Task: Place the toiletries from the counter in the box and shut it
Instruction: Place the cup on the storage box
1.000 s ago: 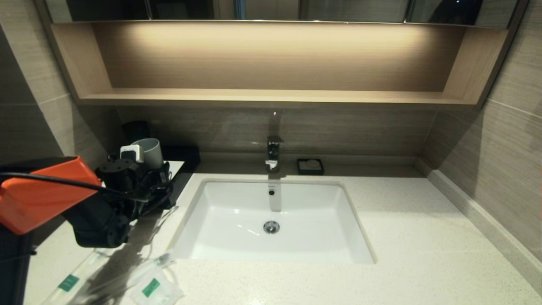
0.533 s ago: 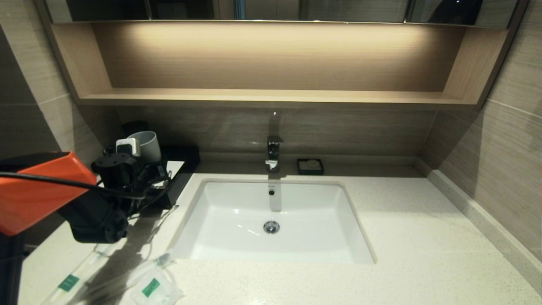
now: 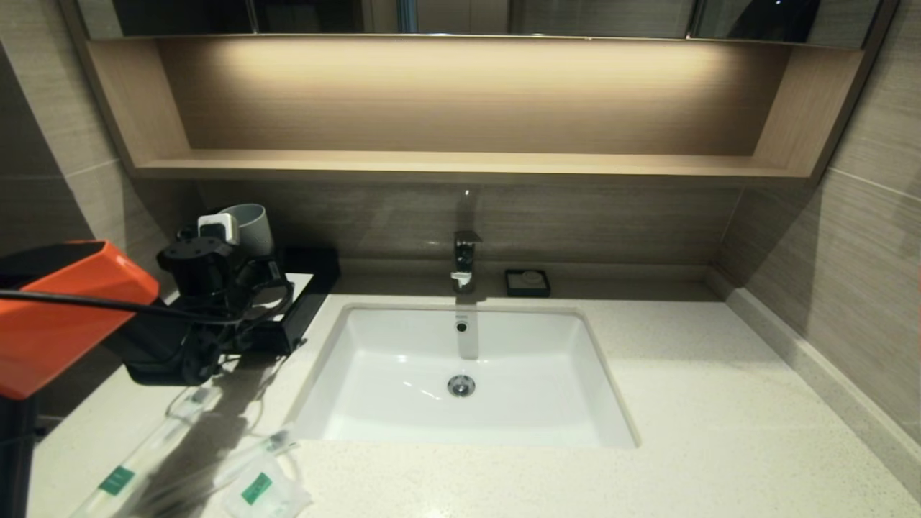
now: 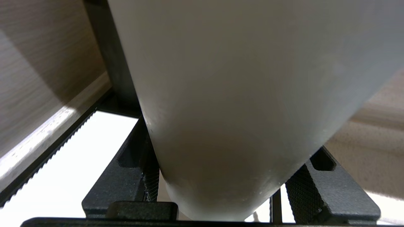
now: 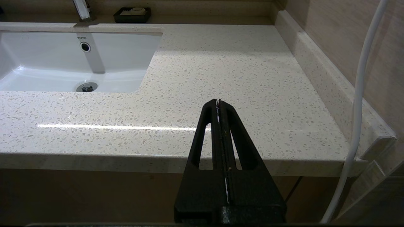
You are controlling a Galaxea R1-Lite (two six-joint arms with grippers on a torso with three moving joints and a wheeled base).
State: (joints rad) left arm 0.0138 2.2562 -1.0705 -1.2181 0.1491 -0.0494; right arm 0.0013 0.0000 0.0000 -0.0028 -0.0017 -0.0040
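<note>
My left gripper (image 4: 221, 176) is shut on a grey plastic cup (image 3: 252, 225), with one finger (image 4: 148, 176) on each side of its lower body. It holds the cup upright just above the black box (image 3: 306, 313) at the counter's back left. The box's white top panel (image 4: 63, 164) shows below the cup, and the arm hides most of the box. The toiletries lie on the counter (image 3: 683, 403) at the front left: two wrapped sticks (image 3: 144, 453) (image 3: 248, 455) and a white sachet (image 3: 262, 491). My right gripper (image 5: 218, 102) is shut and empty, off the counter's front right edge.
The white sink basin (image 3: 460, 374) fills the middle of the counter, with the tap (image 3: 464, 259) behind it and a small black soap dish (image 3: 527, 282) to its right. A wooden shelf (image 3: 460, 164) overhangs the back wall. A raised ledge (image 5: 328, 85) borders the right side.
The left arm has risen and drawn back towards the wall, taking the grey cup up with it. More of one wrapped stick now shows on the counter.
</note>
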